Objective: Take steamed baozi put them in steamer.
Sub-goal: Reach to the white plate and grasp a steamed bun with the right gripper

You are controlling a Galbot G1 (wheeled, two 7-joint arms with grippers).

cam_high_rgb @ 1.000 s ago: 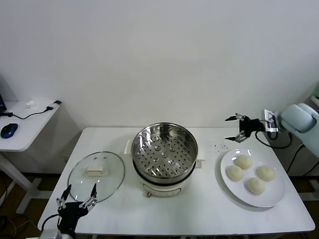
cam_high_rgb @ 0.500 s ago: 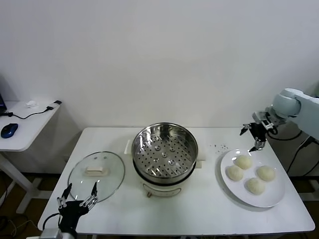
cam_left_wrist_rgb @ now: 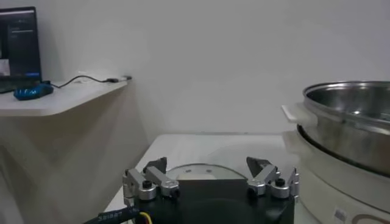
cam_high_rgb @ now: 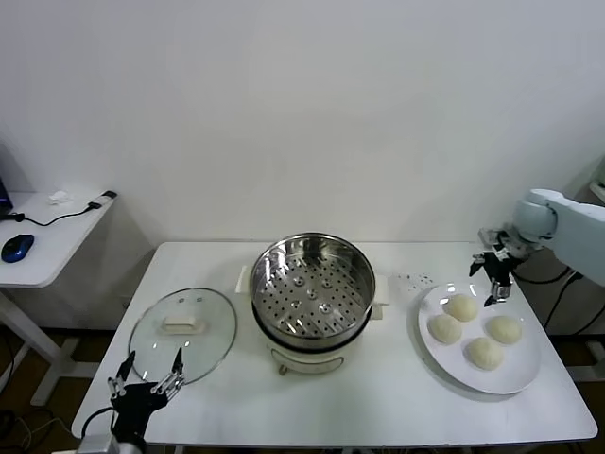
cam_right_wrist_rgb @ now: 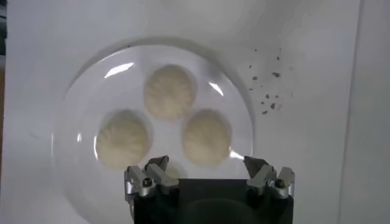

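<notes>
Several cream-white steamed baozi (cam_high_rgb: 462, 306) lie on a white plate (cam_high_rgb: 520, 374) at the table's right; three of them (cam_right_wrist_rgb: 170, 91) show whole in the right wrist view. My right gripper (cam_high_rgb: 490, 281) hangs open above the plate's back edge, pointing down, just behind the rearmost bun, with nothing between its fingers (cam_right_wrist_rgb: 207, 167). The shiny steamer (cam_high_rgb: 312, 284) stands on its cream pot base at the table's middle, its perforated floor bare. My left gripper (cam_high_rgb: 151, 364) rests open and idle at the front left, next to the lid (cam_left_wrist_rgb: 208, 170).
A round glass lid (cam_high_rgb: 182, 329) lies flat left of the steamer (cam_left_wrist_rgb: 353, 122). Dark crumbs (cam_high_rgb: 414, 278) speckle the table between steamer and plate. A side desk (cam_high_rgb: 47, 236) with a blue mouse stands off to the left. A cable trails behind the right arm.
My right gripper has swung from a sideways pose behind the plate to pointing down, and has come lower and nearer the buns. The left arm, buns and steamer have not moved.
</notes>
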